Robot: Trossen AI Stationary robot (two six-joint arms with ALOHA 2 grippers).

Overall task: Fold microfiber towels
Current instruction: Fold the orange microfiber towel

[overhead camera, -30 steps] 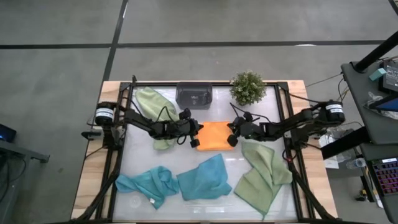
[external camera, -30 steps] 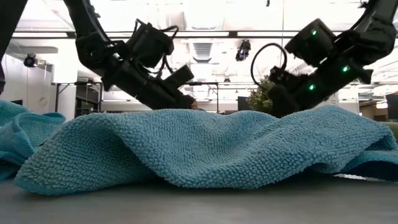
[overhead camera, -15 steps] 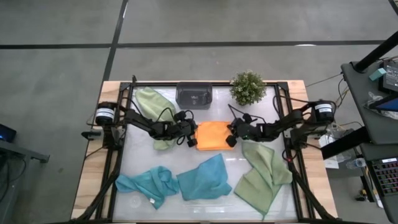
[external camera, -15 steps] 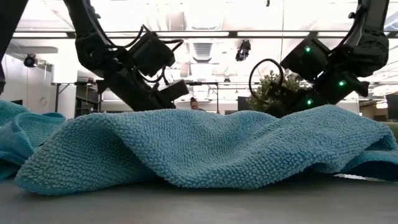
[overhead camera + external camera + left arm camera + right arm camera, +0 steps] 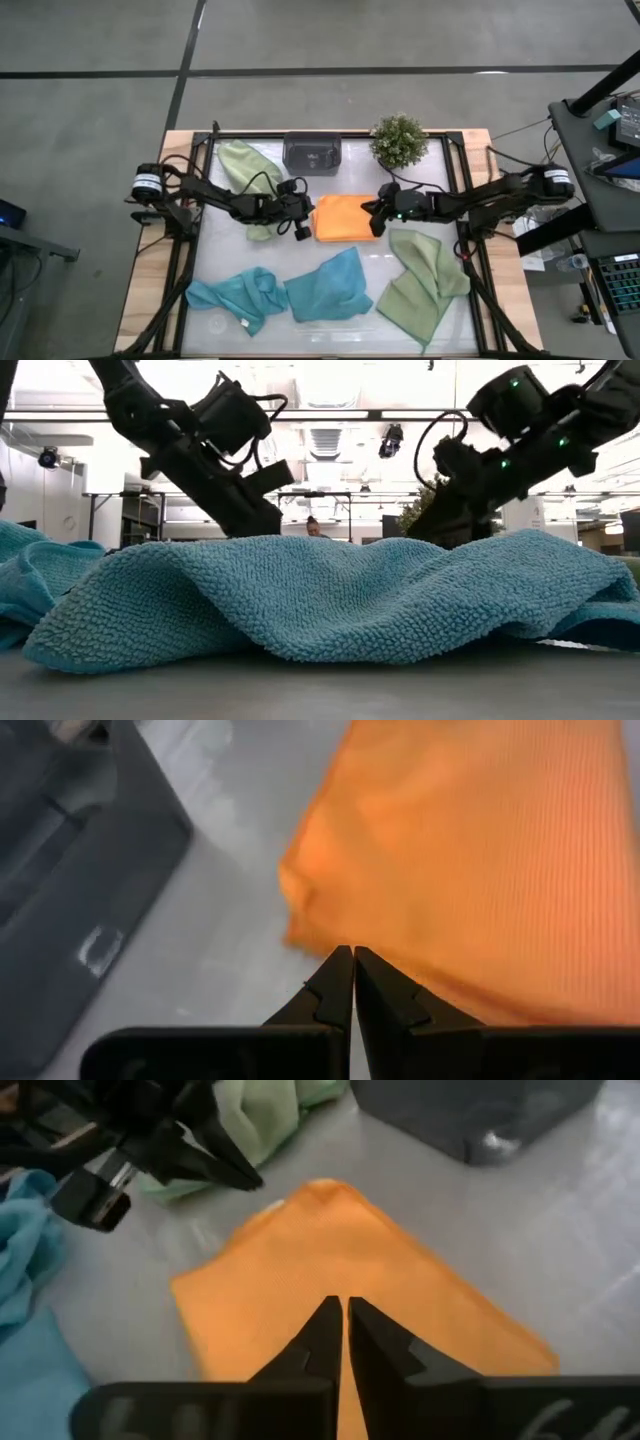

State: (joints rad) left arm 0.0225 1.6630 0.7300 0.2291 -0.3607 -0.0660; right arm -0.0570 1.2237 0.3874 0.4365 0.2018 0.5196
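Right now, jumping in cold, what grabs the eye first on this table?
The folded orange towel at mid-table, flanked by both arms: the left gripper shut just off its left edge, the right gripper shut at its right edge. Unfolded teal towels and a sage green towel lie crumpled along the near side.

We see even, bright light from above, with ceiling lamps glaring in the low view and soft glare on the glossy white tabletop (image 5: pixel 420 185). The dark grey plastic tray (image 5: pixel 70 870) looks blurred in the left wrist view.
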